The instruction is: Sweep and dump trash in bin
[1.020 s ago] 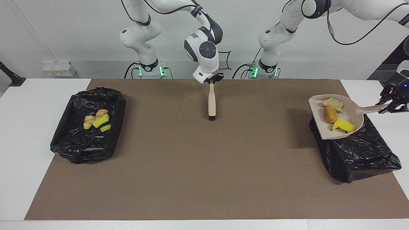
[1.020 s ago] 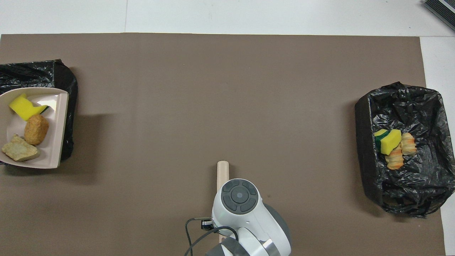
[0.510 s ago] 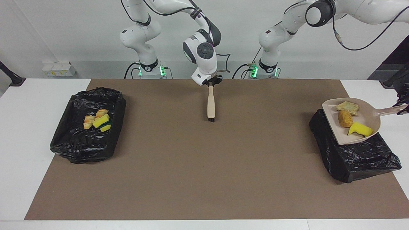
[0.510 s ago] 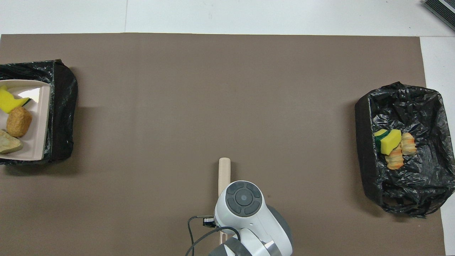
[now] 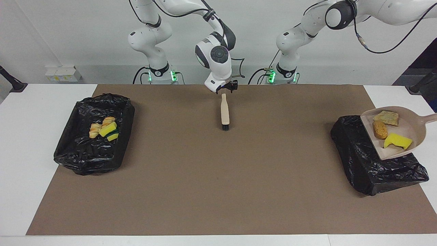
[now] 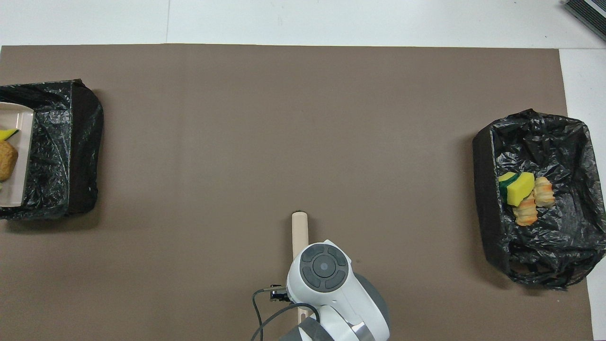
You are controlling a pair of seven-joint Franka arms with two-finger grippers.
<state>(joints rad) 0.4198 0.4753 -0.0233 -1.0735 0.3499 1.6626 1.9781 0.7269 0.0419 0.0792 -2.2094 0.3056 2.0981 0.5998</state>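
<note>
A beige dustpan (image 5: 406,135) hangs tilted over the black-bagged bin (image 5: 375,167) at the left arm's end of the table. In it lie three pieces of trash: a crumbly lump (image 5: 386,118), a bread roll (image 5: 379,130) and a yellow sponge chunk (image 5: 397,141). The pan's handle (image 5: 430,118) runs out of the picture, and my left gripper on it is out of view. The overhead view catches only part of the dustpan over that bin (image 6: 61,151). My right gripper (image 5: 226,89) stands open just above the handle end of the brush (image 5: 224,112), which lies on the mat.
A second black-bagged bin (image 5: 92,150) at the right arm's end holds a yellow-green sponge (image 5: 108,130) and croissant pieces (image 5: 95,130). A brown mat (image 5: 218,177) covers the table. From overhead, the right arm's wrist (image 6: 322,270) covers most of the brush handle (image 6: 299,227).
The dustpan has moved toward the left arm's end, over its bin, taking the left gripper out of view. The right gripper has opened and let go of the brush.
</note>
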